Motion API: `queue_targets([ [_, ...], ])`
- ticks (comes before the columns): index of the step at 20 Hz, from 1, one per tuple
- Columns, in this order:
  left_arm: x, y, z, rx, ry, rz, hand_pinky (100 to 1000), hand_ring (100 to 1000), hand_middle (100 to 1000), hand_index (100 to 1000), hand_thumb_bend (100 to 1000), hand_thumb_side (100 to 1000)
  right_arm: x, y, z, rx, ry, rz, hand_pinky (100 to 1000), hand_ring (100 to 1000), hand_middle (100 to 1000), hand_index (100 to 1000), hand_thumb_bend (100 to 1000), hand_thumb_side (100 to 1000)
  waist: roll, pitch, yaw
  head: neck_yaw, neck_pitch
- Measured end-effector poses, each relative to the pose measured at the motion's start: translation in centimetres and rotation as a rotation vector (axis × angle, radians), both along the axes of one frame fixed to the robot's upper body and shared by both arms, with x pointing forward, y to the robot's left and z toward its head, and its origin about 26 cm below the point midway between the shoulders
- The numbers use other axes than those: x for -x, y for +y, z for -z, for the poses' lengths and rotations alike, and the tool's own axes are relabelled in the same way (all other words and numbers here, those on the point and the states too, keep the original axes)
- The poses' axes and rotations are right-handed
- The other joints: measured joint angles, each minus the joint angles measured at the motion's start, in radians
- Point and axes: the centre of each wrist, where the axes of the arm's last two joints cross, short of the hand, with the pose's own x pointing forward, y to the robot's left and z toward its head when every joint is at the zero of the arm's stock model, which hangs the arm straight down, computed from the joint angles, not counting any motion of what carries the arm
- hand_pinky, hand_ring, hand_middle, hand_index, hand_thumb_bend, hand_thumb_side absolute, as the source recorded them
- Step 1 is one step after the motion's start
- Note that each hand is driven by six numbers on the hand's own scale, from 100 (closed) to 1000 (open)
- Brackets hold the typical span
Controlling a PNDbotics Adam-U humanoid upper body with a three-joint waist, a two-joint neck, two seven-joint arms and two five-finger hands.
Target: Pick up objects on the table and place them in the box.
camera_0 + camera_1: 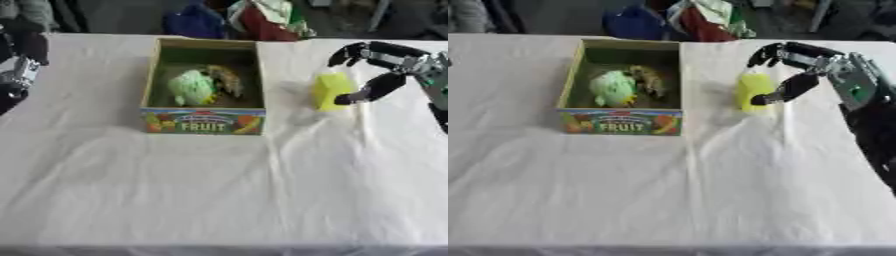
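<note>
A cardboard box (203,121) with a "FRUIT" label stands at the back middle of the table. Inside it lie a pale green round object (191,86) and a brownish object (226,79). Right of the box, a yellow object (331,90) stands on the cloth. My right hand (398,57) reaches in from the right and is open, its fingers arched above and apart from the yellow object, its thumb tip at the object's right side. My left hand (17,70) shows at the left edge, partly cut off.
A white cloth (219,190) covers the table, wrinkled near the yellow object. Beyond the far edge lies a pile of blue, red and green things (254,17).
</note>
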Motion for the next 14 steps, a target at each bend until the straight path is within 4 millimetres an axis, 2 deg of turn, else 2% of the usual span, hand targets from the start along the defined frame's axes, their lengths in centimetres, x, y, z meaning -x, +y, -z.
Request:
queue_targets([
  [11,0.0,-0.3,0.1,0.012,0.003,0.012,599,488,509,714,305,656,0.0,-1.3,1.1,0.019,-0.021,0.106,790,832,797,800,547,488,0.002,0.016,0.025,-0.014,0.0],
  [13,-0.1,-0.4,0.1,0.012,0.003,0.012,599,488,509,714,304,657,-0.1,-1.3,1.1,0.018,-0.038,0.116,780,815,779,784,528,461,0.002,0.017,0.027,-0.015,0.0],
  [14,-0.1,-0.4,0.1,0.012,0.003,0.012,599,488,509,714,297,659,-0.2,-1.3,1.1,0.02,-0.046,0.12,760,785,739,745,480,368,0.002,0.017,0.028,-0.016,0.0],
])
